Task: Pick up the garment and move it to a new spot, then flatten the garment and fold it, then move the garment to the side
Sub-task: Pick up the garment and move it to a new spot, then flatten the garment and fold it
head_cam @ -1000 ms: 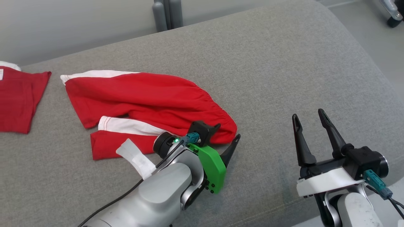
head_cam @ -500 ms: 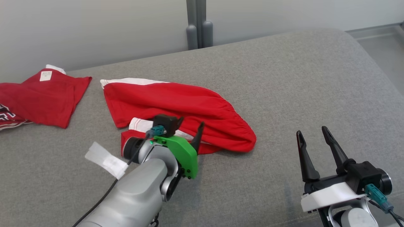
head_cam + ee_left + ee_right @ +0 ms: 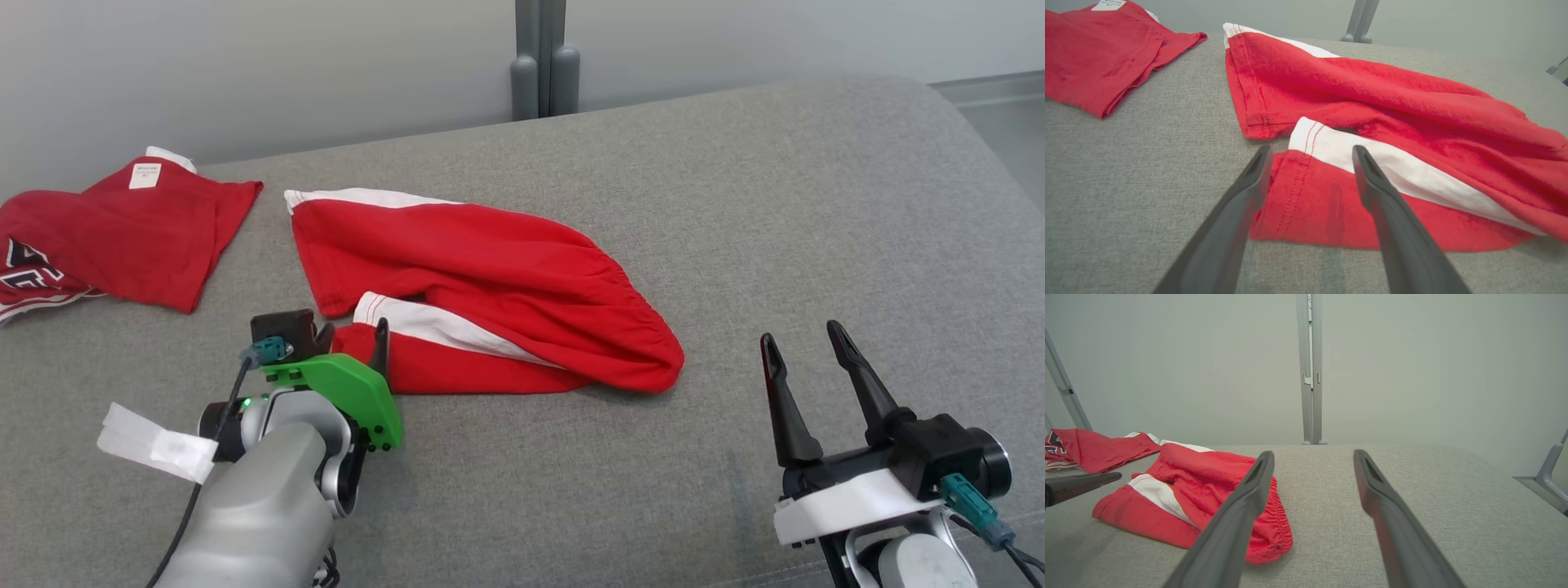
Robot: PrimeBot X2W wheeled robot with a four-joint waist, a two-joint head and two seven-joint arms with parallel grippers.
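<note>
Near the cushion's (image 3: 816, 204) middle the shorts (image 3: 490, 269) are lying half folded, and the left claw (image 3: 355, 331) is hovering open at their front leg hem (image 3: 1290, 183), probably lining up a grab; the right claw (image 3: 801, 333) is idling open, well apart.

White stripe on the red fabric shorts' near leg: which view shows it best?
The left wrist view: the white stripe lies large right before the open left claw, its stitching visible. The head view shows it smaller; the right wrist view, a short slanted piece.
</note>
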